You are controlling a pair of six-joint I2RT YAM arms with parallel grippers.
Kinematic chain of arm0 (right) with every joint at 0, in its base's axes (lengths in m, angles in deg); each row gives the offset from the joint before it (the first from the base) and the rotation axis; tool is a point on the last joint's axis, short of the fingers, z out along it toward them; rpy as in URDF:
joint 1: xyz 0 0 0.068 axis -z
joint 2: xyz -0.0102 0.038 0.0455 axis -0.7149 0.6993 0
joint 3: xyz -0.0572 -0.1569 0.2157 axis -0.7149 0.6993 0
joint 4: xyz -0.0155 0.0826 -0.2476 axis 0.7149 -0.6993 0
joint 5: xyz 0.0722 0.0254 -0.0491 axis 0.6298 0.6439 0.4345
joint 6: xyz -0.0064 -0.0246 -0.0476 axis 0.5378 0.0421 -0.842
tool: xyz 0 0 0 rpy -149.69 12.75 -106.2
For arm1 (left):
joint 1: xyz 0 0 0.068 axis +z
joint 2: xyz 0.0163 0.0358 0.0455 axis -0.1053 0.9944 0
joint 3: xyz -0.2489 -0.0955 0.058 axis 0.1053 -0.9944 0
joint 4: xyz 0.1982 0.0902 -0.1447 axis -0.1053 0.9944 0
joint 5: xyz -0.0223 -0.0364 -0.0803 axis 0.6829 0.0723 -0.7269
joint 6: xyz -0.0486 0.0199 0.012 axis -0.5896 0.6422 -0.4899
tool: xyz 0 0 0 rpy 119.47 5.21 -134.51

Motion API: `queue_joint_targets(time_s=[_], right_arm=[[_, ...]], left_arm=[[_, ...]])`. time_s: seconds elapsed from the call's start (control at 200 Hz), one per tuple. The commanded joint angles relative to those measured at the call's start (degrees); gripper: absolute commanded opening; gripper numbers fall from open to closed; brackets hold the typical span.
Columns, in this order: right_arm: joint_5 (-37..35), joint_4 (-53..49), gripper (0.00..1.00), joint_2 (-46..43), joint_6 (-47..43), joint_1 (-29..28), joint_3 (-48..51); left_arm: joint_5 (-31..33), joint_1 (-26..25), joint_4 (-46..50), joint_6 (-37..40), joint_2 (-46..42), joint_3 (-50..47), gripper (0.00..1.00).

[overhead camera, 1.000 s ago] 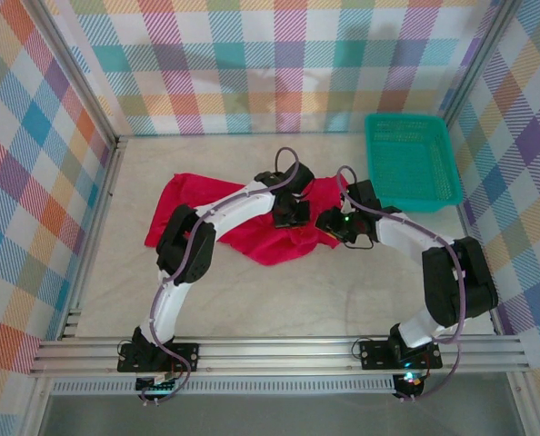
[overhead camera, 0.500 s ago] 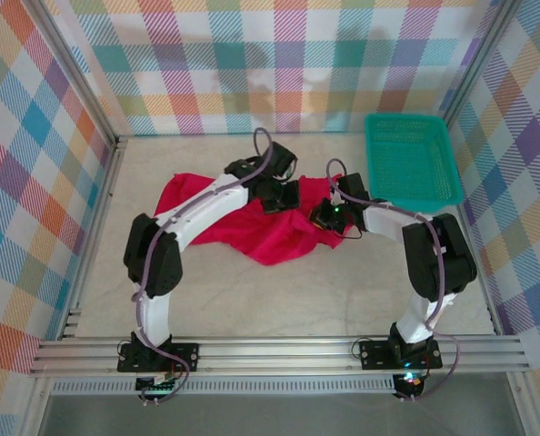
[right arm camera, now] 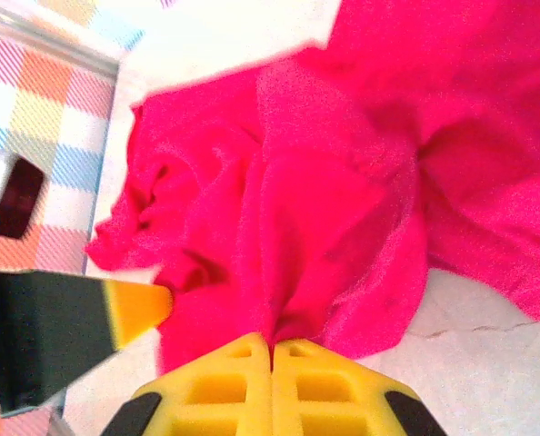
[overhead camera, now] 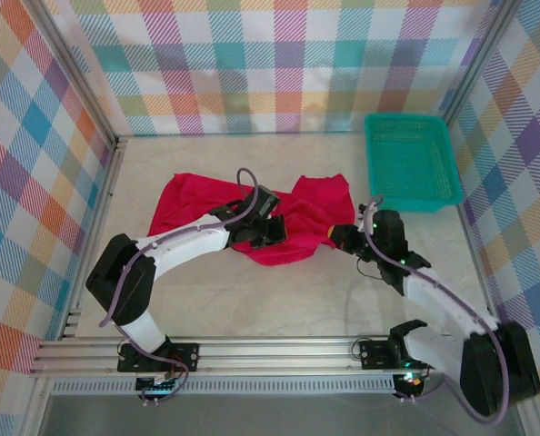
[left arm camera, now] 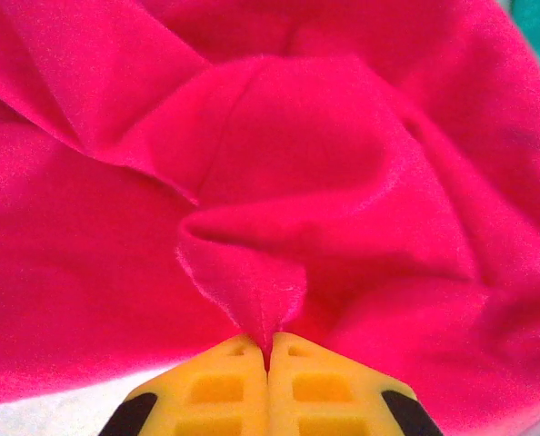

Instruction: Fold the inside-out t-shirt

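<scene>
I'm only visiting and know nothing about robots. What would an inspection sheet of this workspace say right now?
Surface: pale marbled table.
Job's things: red t-shirt, crumpled mid-table, not yet folded.
Clutter: teal basket in the far right corner, near the shirt.
Grippers: left gripper shut on a pinch of t-shirt; right gripper shut on its bunched edge.
Cables: purple cables looping along both arms.
Surroundings: colourful checked walls.

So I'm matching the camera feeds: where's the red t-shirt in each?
Top external: t-shirt crumpled centre, left of the basket.
Left wrist: bunched above the left gripper, pinched.
Right wrist: centre and right, pinched by the right gripper.
Shared landmark: the pale table.
</scene>
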Motion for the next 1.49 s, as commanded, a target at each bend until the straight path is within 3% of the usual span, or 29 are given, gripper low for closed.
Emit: queue_joint_targets(time_s=[0.0, 0.28, 0.345, 0.455, 0.56, 0.6, 0.68, 0.805, 0.915, 1.025, 1.115, 1.255, 1.41, 1.49], right_arm=[[-7.0, 0.9, 0.00, -6.4, -2.2, 0.7, 1.7], [-18.6, -7.1, 0.00, -12.8, 1.1, 1.3, 5.3], [-19.3, -7.6, 0.13, -12.6, 2.1, 1.3, 6.2], [-21.0, -10.2, 0.20, -11.3, 4.1, 1.3, 6.4], [-20.6, -13.4, 0.34, -7.6, 3.8, 1.2, 3.4], [-18.7, -13.3, 0.37, -5.8, 2.8, 1.2, 1.9], [-14.7, -12.7, 0.41, -1.5, 1.0, 0.5, -1.4], [-11.0, -12.1, 0.43, 6.9, -2.3, -2.9, -6.7], [-8.8, -11.1, 0.44, 13.3, -3.3, -7.3, -9.5], [-7.1, -11.0, 0.52, 19.0, -4.4, -11.3, -11.8], [-7.7, -12.9, 0.55, 23.9, -5.3, -13.1, -14.3], [-9.1, -12.5, 0.50, 28.5, -5.4, -13.2, -16.3], [-8.0, -14.4, 0.00, 28.1, -7.7, -13.3, -19.3], [-10.1, -17.7, 0.00, 23.5, -9.5, -13.2, -20.3]], left_arm=[[4.8, -0.4, -3.4, 0.0, -1.5, -1.2, 0.00], [5.4, -1.1, -3.4, 0.7, -4.6, -2.2, 0.00], [4.9, -1.5, -5.8, 0.8, -4.8, -2.4, 0.00], [5.0, -3.0, -6.4, 2.3, -5.0, -2.3, 0.00], [6.3, -3.6, -4.4, 3.7, -5.0, -1.3, 0.33], [7.9, -3.5, 0.3, 4.3, -5.0, -0.1, 0.46], [12.3, -2.6, 7.5, 5.8, -5.0, 2.8, 0.50], [11.4, 4.0, 12.1, 6.3, -6.8, 3.0, 0.51], [5.1, 14.1, 12.2, 6.5, -8.2, 0.2, 0.52], [-1.6, 25.1, 12.9, 6.3, -7.7, -2.2, 0.52], [-3.9, 31.5, 12.6, 6.6, -6.9, -3.8, 0.52], [-4.1, 37.2, 12.6, 6.8, -5.6, -4.8, 0.53], [-6.5, 42.7, 11.7, 6.0, -4.3, -5.6, 0.54], [-5.8, 44.6, 12.3, 6.4, -4.4, -5.2, 0.55]])
